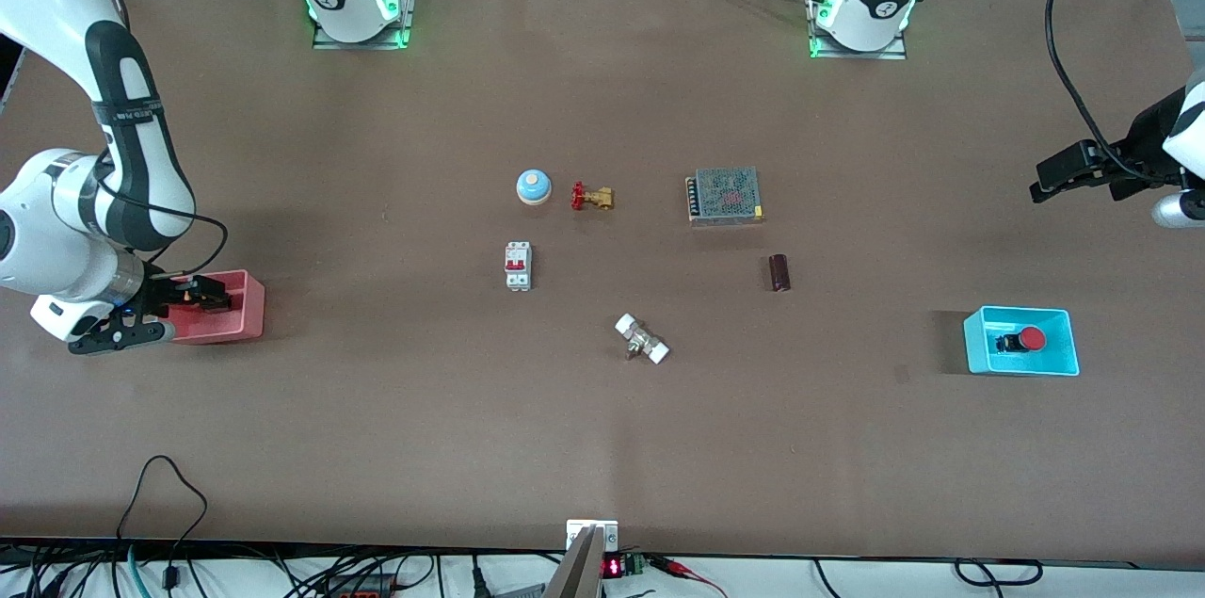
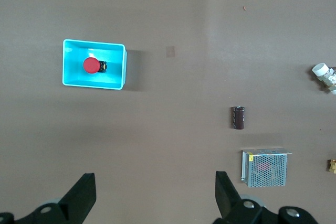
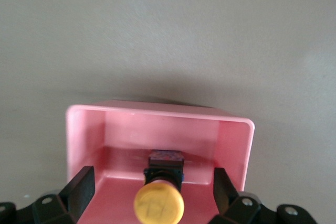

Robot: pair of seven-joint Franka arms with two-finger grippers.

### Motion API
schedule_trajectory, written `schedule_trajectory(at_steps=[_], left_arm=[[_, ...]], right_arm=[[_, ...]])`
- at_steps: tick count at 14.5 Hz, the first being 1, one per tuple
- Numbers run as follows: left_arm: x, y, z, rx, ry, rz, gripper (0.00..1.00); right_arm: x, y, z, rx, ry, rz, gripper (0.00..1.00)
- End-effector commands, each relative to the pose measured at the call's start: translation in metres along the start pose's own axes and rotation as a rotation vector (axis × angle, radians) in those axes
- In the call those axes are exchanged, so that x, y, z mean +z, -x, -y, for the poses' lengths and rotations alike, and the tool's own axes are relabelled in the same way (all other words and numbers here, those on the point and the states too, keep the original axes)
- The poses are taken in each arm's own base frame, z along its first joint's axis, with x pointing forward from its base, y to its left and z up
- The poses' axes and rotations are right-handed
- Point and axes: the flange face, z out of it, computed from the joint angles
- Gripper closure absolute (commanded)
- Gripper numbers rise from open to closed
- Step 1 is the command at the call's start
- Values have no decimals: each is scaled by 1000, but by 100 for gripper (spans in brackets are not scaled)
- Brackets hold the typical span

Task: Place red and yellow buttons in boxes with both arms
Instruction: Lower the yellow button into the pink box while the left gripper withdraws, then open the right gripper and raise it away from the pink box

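Brown tabletop (image 1: 602, 428), scattered parts.

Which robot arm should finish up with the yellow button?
The right arm. Its open claw sits at the pink box with the yellow button between its fingers. The left claw hangs open away from the cyan box.

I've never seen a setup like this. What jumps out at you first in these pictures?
Two bright bins at the table's two ends. The cyan bin, at the left arm's end, holds the red button, and the left pincer hangs open, high over the table. At the right arm's end, the right pincer is open over the pink bin, with the yellow button between its fingers inside the bin.
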Motion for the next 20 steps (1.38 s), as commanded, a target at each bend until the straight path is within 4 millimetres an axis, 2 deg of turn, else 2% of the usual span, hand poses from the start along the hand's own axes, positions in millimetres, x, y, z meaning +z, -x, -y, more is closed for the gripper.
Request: schedule_trajectory(at_steps=[1,3,7,9,11,12,14,20], left_arm=[[-3,9,2,0,-13,5,0],[-3,9,3,2,-13,5,0],[-6,10,3,4,-13,1,0],[-7,11,3,4,-13,1,0],[-7,11,4,7,-14,1,0],[-7,11,4,7,-15,6,0],[-7,12,4,7,-15,9,0],[-6,13,2,11,-16,21,0]], right_arm=[[-73,2,21,-27,-34,-42,0],[-132,0,45,-48,-28,-39,0],[-238,3,90,72,-27,0,0],[-289,8,95,99,7,-24,0],[-322,17,103,64,62,-55,0],[-330,19,121,33,62,-51,0],[-337,25,128,50,51,-48,0],[-338,25,130,56,41,-51,0]])
